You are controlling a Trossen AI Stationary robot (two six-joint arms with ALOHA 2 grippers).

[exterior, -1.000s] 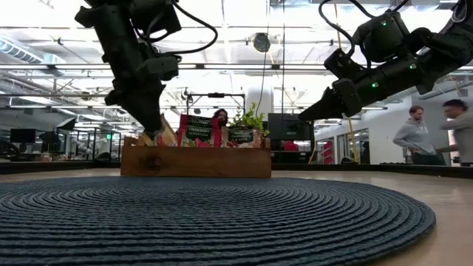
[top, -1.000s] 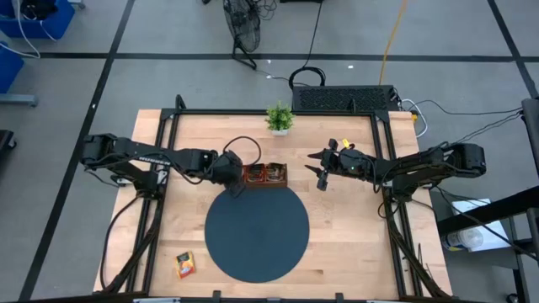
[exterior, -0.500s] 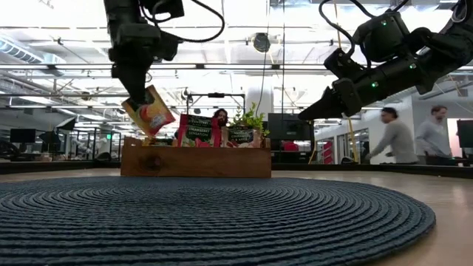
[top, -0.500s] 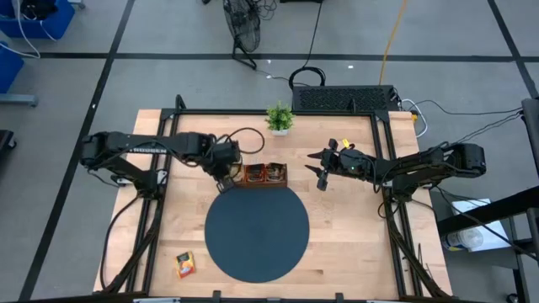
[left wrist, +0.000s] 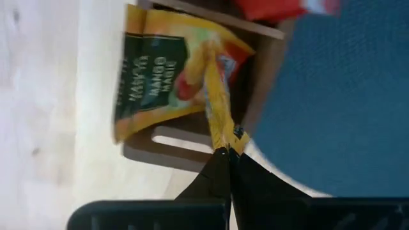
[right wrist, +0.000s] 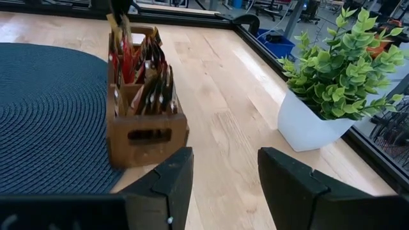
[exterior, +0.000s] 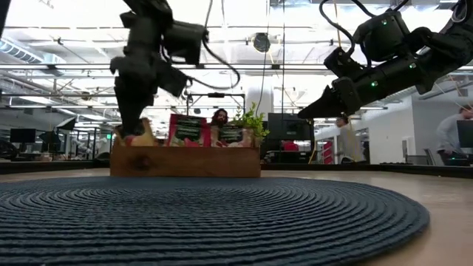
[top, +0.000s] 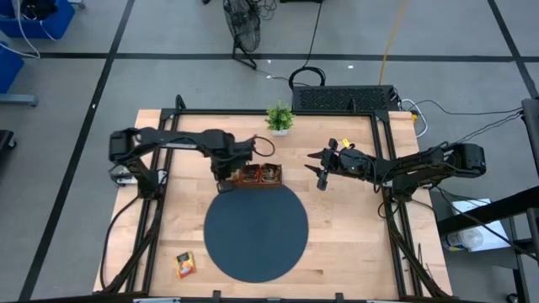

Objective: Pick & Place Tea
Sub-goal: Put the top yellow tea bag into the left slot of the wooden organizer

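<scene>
1. Wooden table: mat holds no tea; one sachet lies by the near edge.
2. I see the left gripper pinching a yellow sachet above the tray's end.
3. Right gripper waits beside the tray, fingers apart; most sachets, I judge, remain.

Two dark, jointed arms are seen, each built of black segments. A looped black cable is carried along the left arm beside the left hand. Small green lights are shown on the right arm behind the right hand, whose fingers are black and tapered.
</scene>
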